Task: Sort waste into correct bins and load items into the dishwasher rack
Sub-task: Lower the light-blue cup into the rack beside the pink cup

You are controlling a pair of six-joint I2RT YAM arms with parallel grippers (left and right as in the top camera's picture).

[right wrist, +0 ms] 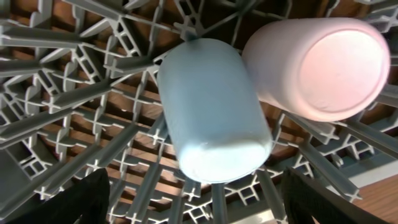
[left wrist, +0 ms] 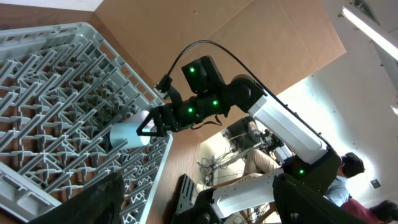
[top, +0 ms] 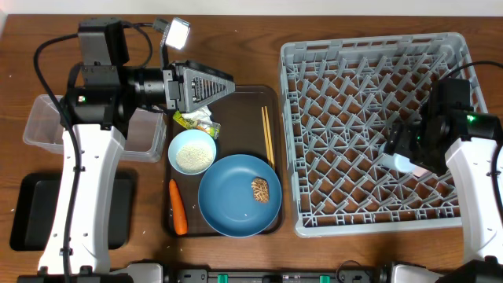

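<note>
The grey dishwasher rack [top: 369, 47] fills the right side. In the right wrist view a light-blue cup [right wrist: 211, 112] and a pale pink cup [right wrist: 317, 65] lie among the rack's pegs [right wrist: 74, 106]. My right gripper [right wrist: 199, 208] is open, its fingers apart below the light-blue cup and not touching it. It also shows in the overhead view [top: 402, 148] above that cup [top: 405, 163]. My left gripper [top: 214, 85] is open and empty, hovering above the yellow-green wrapper [top: 195, 119]. The light-blue bowl of rice [top: 192, 152], the blue plate [top: 228, 200] with the brown lump [top: 260, 190], the carrot [top: 178, 207] and the chopsticks [top: 267, 134] lie on the brown tray.
The dark brown serving tray [top: 271, 98] sits in the middle. The clear tub [top: 43, 122] is at the left, partly under my left arm. The black tray [top: 27, 208] lies below it. The left wrist view looks across the rack [left wrist: 56, 74] at my right arm [left wrist: 205, 93].
</note>
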